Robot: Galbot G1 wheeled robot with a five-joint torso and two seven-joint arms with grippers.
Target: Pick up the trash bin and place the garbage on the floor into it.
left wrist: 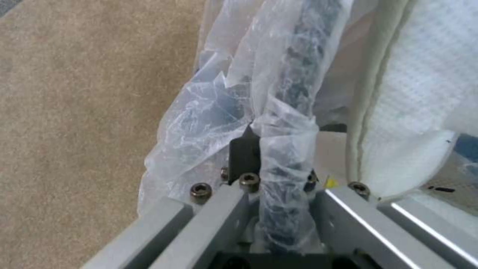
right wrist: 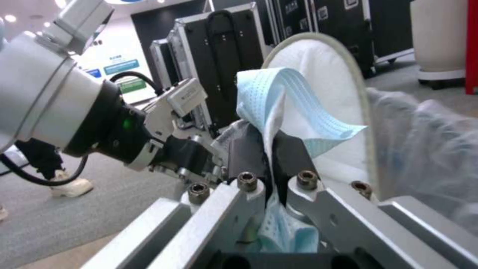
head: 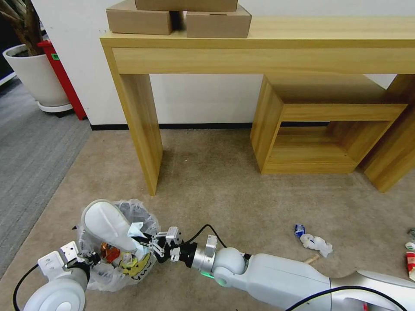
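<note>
Head view: trash bin (head: 113, 242) on the beige floor (head: 225, 194), just before the leg of the wooden desk (head: 142, 129). Inside the bin: white slipper (head: 108, 226) upright, red and yellow wrappers (head: 125, 259) lower down. At the bin's near rim, left gripper (left wrist: 279, 179), clamped tight on rim and liner. At the opposite rim, right gripper (right wrist: 271, 160), pinched closed on a pale blue face mask (right wrist: 283, 108). Well away from the bin: crumpled paper (head: 317, 243), wooden stick (head: 312, 258).

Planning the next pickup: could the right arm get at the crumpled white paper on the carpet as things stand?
Probably not yet: the right claw is shut on a blue face mask over the trash bin. The crumpled paper itself lies unobstructed on open carpet.
</note>
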